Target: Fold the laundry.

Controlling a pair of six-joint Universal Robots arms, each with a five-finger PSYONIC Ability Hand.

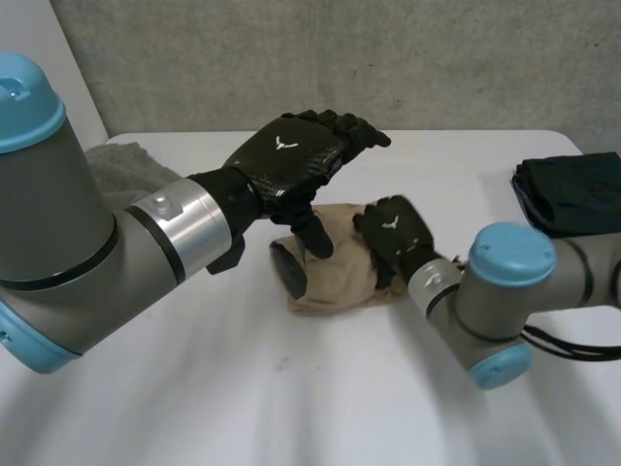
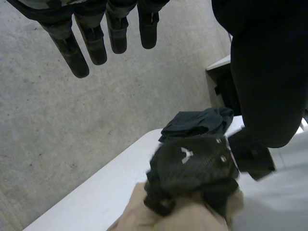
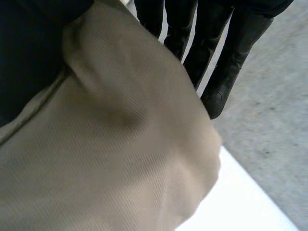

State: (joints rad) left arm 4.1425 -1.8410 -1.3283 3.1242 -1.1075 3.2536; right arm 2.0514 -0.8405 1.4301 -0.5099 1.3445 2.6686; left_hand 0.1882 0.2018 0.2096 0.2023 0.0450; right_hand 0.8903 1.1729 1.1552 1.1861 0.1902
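Note:
A tan cloth (image 1: 335, 277) lies folded into a small bundle in the middle of the white table (image 1: 291, 398). My left hand (image 1: 291, 155) hovers above its left part, open, with straight fingers (image 2: 91, 43) and the thumb pointing down towards the cloth. My right hand (image 1: 393, 233) sits on the bundle's right end. In the left wrist view the right hand (image 2: 192, 163) curls down over the tan cloth (image 2: 178, 219). In the right wrist view the tan cloth (image 3: 120, 159) bunches between the thumb and the fingers (image 3: 221, 72).
A dark folded garment (image 1: 572, 189) lies at the table's far right edge, behind my right arm; it also shows past the right hand as the dark garment (image 2: 197, 122). A grey cloth (image 1: 126, 165) lies at the back left. A grey wall stands behind the table.

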